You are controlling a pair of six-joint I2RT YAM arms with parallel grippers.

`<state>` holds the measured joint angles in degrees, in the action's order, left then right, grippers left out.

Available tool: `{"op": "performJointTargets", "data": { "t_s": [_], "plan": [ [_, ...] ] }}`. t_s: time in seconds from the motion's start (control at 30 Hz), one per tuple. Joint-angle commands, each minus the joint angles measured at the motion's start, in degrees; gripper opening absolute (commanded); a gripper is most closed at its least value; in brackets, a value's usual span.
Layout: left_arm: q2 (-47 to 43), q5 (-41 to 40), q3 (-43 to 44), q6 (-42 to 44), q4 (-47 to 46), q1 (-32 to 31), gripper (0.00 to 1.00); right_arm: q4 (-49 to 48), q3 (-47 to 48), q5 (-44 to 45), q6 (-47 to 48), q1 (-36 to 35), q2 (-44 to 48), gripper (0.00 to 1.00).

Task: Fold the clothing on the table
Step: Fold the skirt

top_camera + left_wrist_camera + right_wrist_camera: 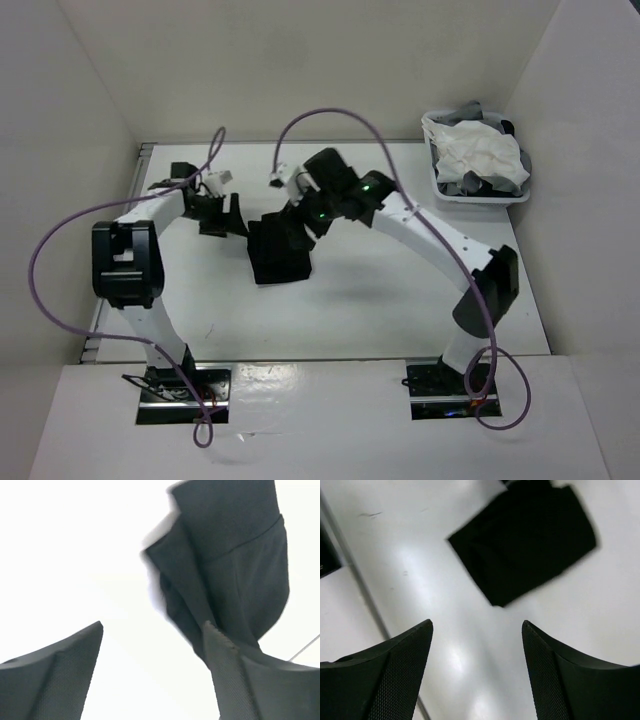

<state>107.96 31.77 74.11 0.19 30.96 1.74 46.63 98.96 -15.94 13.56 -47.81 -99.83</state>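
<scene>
White worktop [400, 300], bare walls around it. My left jaws stand wide and empty, and so do my right jaws. Between them the clothing [280, 252] lies mid-worktop, a black folded bundle. It looks soft, light and floppy, so I'd pinch corners along one edge.

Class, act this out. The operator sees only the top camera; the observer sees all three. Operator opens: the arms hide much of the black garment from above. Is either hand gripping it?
Observer: No. In the right wrist view the right hand is open, the garment lying on the table clear of its fingers.
Operator: And the left hand?
Observer: Open too; the left wrist view shows the garment beside one finger, none between them.
Operator: Is it folded?
Observer: Yes, stacked layers show along its edge.
</scene>
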Motion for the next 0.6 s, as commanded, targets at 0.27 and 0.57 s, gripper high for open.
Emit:
{"op": "performJointTargets", "data": {
  "t_s": [0.27, 0.57],
  "plan": [
    [-22.7, 1.1, 3.0, 4.8, 9.1, 3.5, 1.00, -7.1, -15.7, 2.6, 1.6, 12.9, 13.3, 0.79],
    [-19.9, 5.7, 1.2, 7.1, 6.5, -10.8, 1.00, -10.3, -23.9, -1.1, -0.1, 24.4, 20.2, 0.81]
  ]
}}
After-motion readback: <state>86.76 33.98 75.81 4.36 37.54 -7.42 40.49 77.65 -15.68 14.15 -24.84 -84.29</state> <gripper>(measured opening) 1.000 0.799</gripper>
